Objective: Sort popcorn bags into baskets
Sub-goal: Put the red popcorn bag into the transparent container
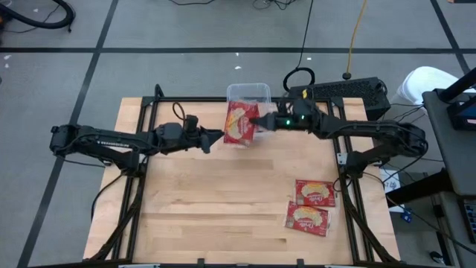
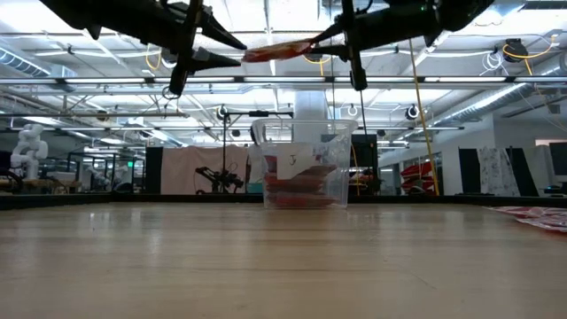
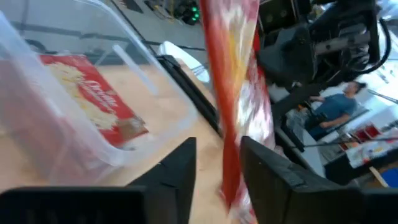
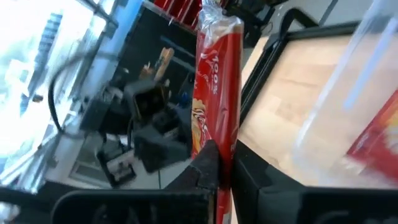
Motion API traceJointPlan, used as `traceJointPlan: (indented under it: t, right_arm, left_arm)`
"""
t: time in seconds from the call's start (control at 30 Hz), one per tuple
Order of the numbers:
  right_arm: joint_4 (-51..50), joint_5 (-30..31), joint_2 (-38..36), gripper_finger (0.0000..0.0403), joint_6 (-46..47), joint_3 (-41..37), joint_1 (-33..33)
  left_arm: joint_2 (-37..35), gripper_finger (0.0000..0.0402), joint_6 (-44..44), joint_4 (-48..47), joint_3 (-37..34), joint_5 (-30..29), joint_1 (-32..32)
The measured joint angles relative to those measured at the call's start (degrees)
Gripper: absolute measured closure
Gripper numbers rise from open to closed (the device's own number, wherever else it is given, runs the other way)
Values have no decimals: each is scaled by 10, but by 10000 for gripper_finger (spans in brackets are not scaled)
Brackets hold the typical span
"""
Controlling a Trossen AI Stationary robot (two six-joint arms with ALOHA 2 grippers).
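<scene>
A: Where's the bag?

B: One popcorn bag point(image 1: 239, 123) is up in the air, flat, well above the table point(image 1: 223, 208). It sits just on the near side of the clear basket point(image 1: 249, 92), overlapping its front rim in the high view. Low view shows it as a thin red strip point(image 2: 276, 50) high over the tub point(image 2: 306, 177).

A: Who's got it?

B: Only the right gripper. Right gripper point(image 1: 262, 121) pinches the bag's right edge, fingers pressed together on it; the right wrist view shows the bag edge-on point(image 4: 214, 93) clamped between them. Left gripper point(image 1: 216, 137) is at the bag's left edge. In the left wrist view the bag point(image 3: 239, 93) runs down between its fingers point(image 3: 177, 177), which stand apart with a gap on either side, so spread, not clamping.

A: Basket contents?

B: At least one red bag lying inside point(image 3: 93, 106), face up. Low view shows red at the bottom of the tub; count can't be told.

A: Anything else on the table?

B: Two more bags, near the right front: one point(image 1: 315, 193) and another point(image 1: 308, 219) just in front of it, touching or nearly so.
</scene>
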Motion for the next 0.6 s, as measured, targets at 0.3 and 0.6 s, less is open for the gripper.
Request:
traceJointPlan:
  t: [0.3, 0.6]
  right_arm:
    - [-80, -123, -6, 395, 30, 20, -168]
    - [-183, -246, 43, 395, 8, 88, -253]
  left_arm:
    - [-2, 238, -3, -30, 0, 2, 63]
    - [-2, 257, 8, -33, 0, 17, 85]
